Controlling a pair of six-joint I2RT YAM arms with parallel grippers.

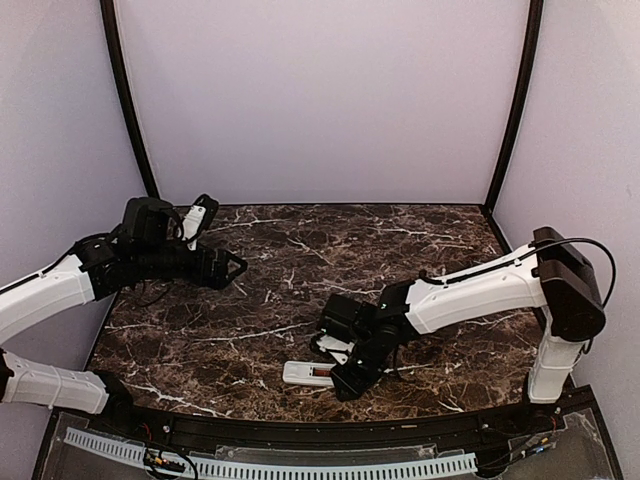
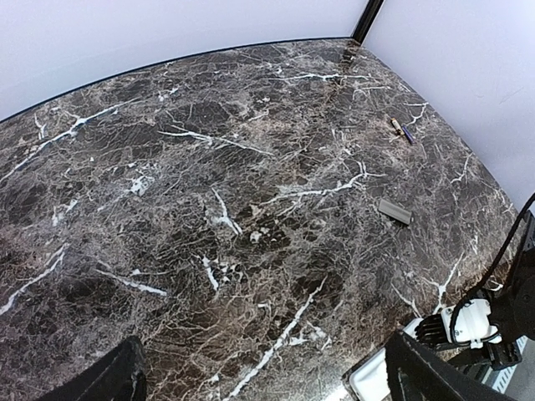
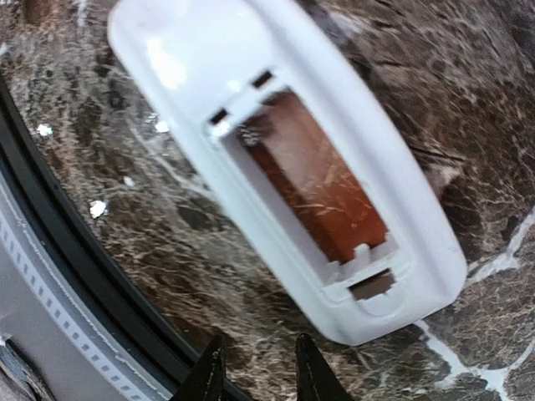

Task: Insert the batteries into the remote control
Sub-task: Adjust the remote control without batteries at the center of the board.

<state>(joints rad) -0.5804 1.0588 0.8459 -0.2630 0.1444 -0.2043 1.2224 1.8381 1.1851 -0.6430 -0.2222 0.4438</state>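
Note:
The white remote control lies back up on the marble near the front edge, its battery compartment uncovered and reddish brown inside. It also shows in the top view and as a white corner in the left wrist view. My right gripper hovers just off the remote's end, fingers a little apart with nothing between them; it also shows in the top view. My left gripper is raised at the far left, wide open and empty. Two small batteries lie far off near the right wall.
A small flat grey piece lies on the marble between the batteries and the remote. A white bit sits by the right gripper. The black front rim of the table runs close beside the remote. Walls close in the back and sides.

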